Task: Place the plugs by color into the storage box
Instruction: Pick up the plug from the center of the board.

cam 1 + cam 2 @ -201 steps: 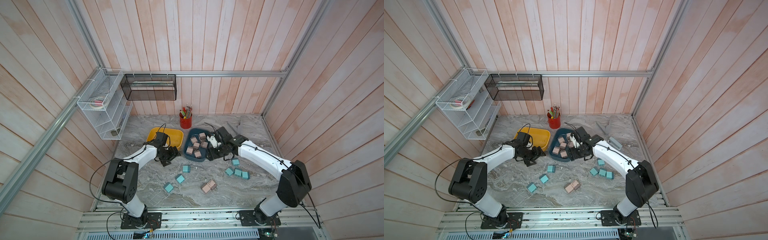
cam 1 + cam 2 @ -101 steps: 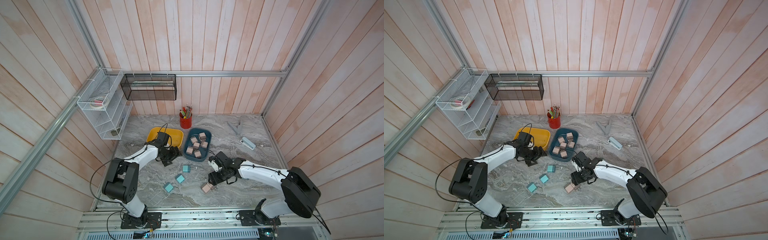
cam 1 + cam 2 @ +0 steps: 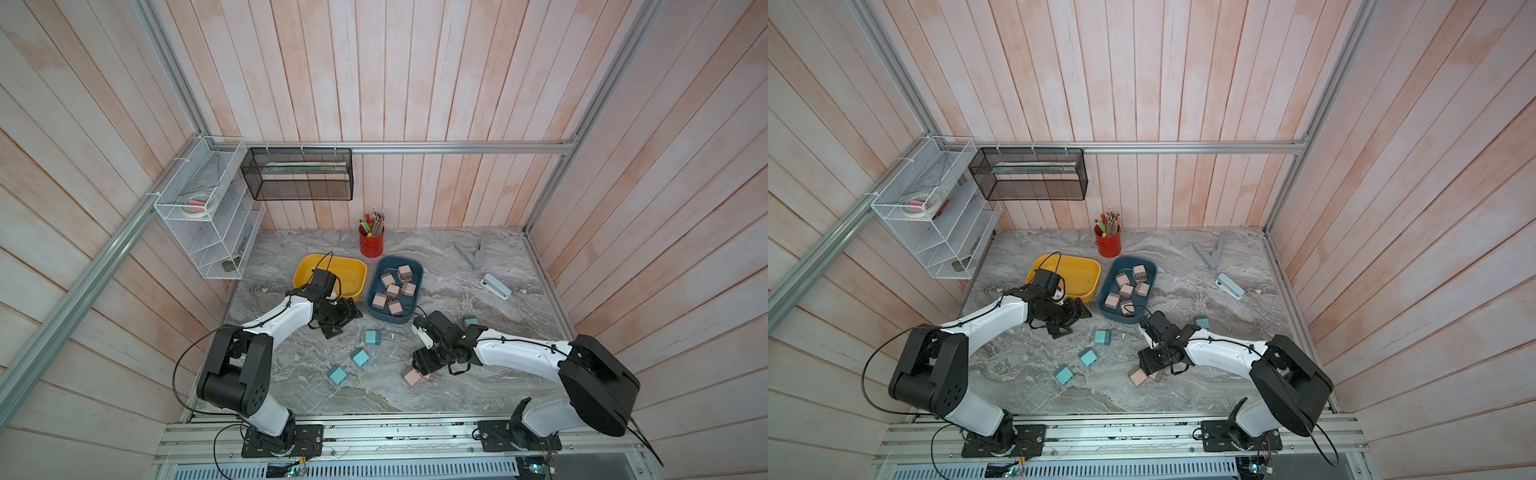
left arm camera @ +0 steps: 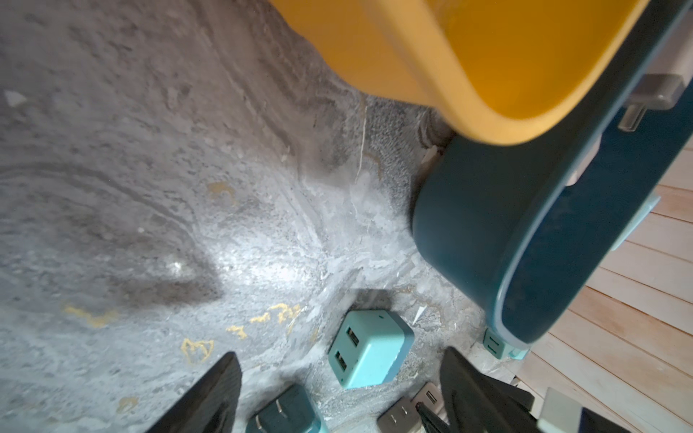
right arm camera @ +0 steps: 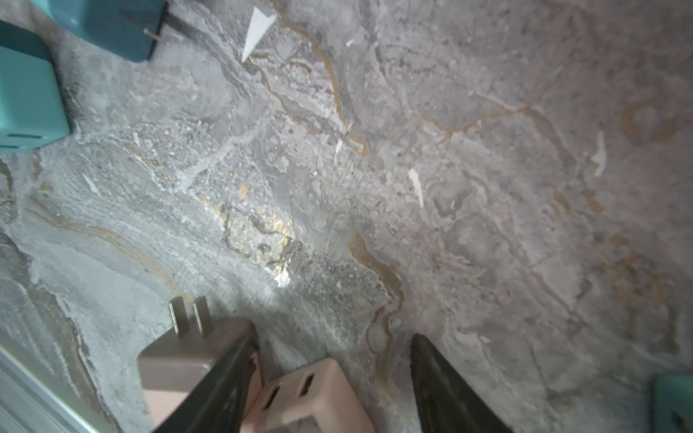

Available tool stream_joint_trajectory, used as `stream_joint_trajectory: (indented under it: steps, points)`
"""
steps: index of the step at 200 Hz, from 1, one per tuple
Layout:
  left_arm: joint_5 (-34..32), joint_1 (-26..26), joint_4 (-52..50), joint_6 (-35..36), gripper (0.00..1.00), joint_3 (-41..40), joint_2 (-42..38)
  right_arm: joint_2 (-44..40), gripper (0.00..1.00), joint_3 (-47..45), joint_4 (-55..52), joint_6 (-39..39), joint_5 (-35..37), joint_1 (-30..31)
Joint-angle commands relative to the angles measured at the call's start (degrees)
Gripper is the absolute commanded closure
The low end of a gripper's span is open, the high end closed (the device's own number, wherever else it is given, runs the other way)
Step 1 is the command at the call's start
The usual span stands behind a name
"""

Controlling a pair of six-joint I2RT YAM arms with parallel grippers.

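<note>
Right gripper has left the blue bin, fingers apart astride a pink plug — left gripper stays open; marble tabletop, plank walls.

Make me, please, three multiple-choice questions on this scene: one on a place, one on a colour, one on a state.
1. From the blue tray, the yellow tray stands: A to the robot's left; B to the robot's right; C inside it.
2. The plugs in the blue tray are: A teal; B pink; C white.
3. The left gripper is: A open, holding nothing; B shut on a plug; C out of every view.
Key: 1 A, both top views show it on the left gripper's side; 2 B, every one there is pink; 3 A, the left wrist view shows its fingers apart, gripping nothing.
</note>
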Motion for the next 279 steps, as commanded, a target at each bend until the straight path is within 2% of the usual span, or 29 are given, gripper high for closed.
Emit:
stream_joint_trajectory:
  steps: [1, 34, 92, 157, 194, 226, 259, 279]
  points:
    - [-0.2, -0.2, 0.2, 0.3, 0.15, -0.7, -1.2, -2.4, 0.29, -2.1, -6.7, 2.6, 2.2, 0.6]
    - [0.0, -0.2, 0.6, 0.3, 0.15, -1.2, -1.2, -7.4, 0.25, 0.4, -9.9, 4.3, 4.6, 0.7]
    - [0.5, -0.2, 0.7, 0.3, 0.15, -0.6, -0.9, -6.9, 0.24, 3.1, -14.0, 10.9, 5.0, 5.5]
    - [0.7, -0.8, -0.1, 0.3, 0.15, -1.1, -1.3, -7.5, 0.24, -1.1, -13.5, 21.9, 4.9, 11.6]
    - [0.6, -0.8, -0.8, 1.2, 0.15, -1.1, -1.2, -10.4, 0.26, -4.4, -14.0, 27.2, 4.9, 12.5]
    - [0.8, -0.8, -0.4, 1.4, 0.15, -1.4, -0.8, -10.8, 0.26, -5.6, -14.5, 27.0, 5.3, 12.8]
    - [1.0, -0.8, -0.2, 1.8, 0.15, -0.7, -0.2, -7.2, 0.26, -4.5, -12.8, 26.5, 5.5, 12.8]
    - [1.0, -0.8, -0.8, 2.4, 0.15, -0.5, 0.1, -3.8, 0.25, -1.9, -14.4, 25.5, 8.8, 12.7]
